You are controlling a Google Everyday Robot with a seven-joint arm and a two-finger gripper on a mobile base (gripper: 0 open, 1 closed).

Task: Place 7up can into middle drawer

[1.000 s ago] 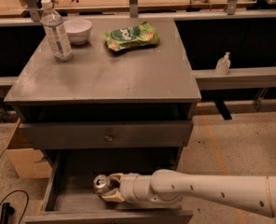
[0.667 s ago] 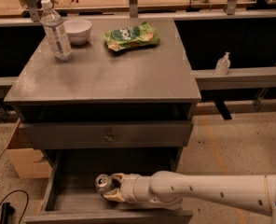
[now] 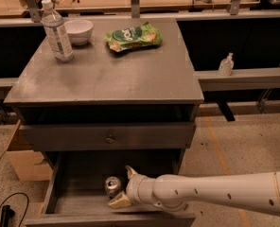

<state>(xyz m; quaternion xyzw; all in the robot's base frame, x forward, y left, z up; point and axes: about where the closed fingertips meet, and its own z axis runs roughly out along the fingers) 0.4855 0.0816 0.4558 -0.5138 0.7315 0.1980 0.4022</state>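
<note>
gripper (image 3: 121, 187) in middle drawer (image 3: 78, 203), beside 7up can (image 3: 112, 185)

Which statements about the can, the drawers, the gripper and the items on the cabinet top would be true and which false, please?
1. The 7up can stands upright inside the pulled-out middle drawer. True.
2. The gripper hovers over the cabinet top. False: it is down in the middle drawer, right beside the can, jaws open.
3. The water bottle lies on its side. False: it stands upright at the back left of the top, next to a white bowl.
4. A green snack bag lies on the cabinet top. True.
</note>
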